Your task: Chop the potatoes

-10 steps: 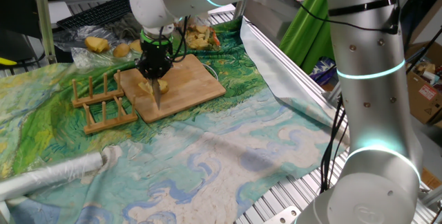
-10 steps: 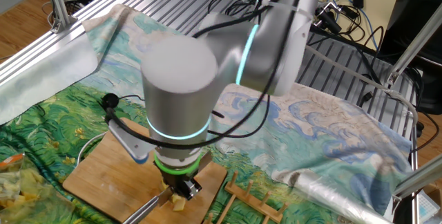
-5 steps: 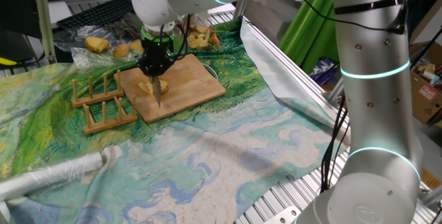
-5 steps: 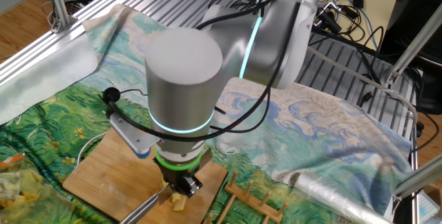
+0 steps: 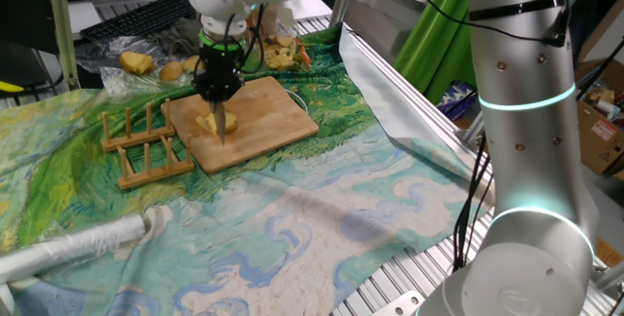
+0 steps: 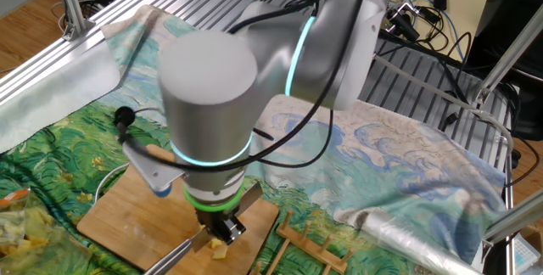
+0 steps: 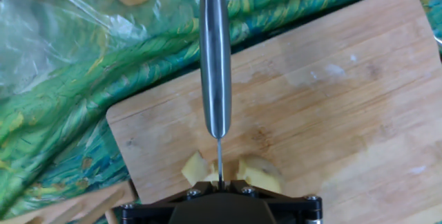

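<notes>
1. Rack first, at far left in one fixed view: a light wooden slatted dish rack (image 5: 144,145) lies flat on the green-and-blue painted-pattern tablecloth (image 5: 292,209), just beside the left edge of the board. A roll of clear plastic film (image 5: 73,248) lies well apart from it, near the front left corner.
2. Behind the rack, a crumpled clear plastic sheet (image 5: 136,67) carries several brown-yellow potatoes, at least one of them cut.
3. Rectangular light bamboo cutting board (image 5: 244,121) lies flat on the cloth, right of the rack. In the hand view its near left corner is bare, with a faint wet patch toward the middle.
4. The pale-yellow peeled potato chunks (image 7: 235,172) lie on the board near its left end. The hand view shows two pieces, one on each side of the blade; whether they still touch each other cannot be told.
5. The black two-finger gripper (image 5: 218,98) points straight down over the chunks, jaws clamped on the steel-handled kitchen knife (image 7: 215,65). The blade edge runs down between the two pieces; whether it touches the board cannot be told.
6. In the other fixed view the silver arm hides part of the board; gripper (image 6: 219,229), knife blade and one chunk show below it.
7. To the right, the silver robot arm column with glowing cyan rings (image 5: 522,131) stands at the table edge.
</notes>
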Available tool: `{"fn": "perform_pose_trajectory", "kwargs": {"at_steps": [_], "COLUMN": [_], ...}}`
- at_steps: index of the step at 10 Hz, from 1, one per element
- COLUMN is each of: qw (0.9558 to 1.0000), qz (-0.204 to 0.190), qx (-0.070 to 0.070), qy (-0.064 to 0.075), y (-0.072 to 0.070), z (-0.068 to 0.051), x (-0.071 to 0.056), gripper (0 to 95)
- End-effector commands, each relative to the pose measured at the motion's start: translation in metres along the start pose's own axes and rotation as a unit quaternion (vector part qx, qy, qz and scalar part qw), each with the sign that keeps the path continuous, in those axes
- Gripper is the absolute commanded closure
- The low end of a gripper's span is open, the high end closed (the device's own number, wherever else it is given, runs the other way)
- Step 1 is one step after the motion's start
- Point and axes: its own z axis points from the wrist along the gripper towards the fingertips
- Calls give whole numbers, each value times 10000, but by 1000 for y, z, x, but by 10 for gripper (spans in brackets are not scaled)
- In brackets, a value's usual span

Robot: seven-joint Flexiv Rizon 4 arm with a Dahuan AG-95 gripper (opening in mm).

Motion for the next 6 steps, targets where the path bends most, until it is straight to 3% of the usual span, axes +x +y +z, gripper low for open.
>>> {"fn": "perform_pose_trajectory", "kwargs": {"at_steps": [1, 5, 6], "qw": [9999, 9989, 9973], "qz": [-88, -457, -703], "qx": [-9, 53, 160], "qy": [-63, -98, -158], "y": [-8, -38, -55], "z": [-8, -16, -12], "x": [3, -1, -4], "gripper": [950, 950, 950]}}
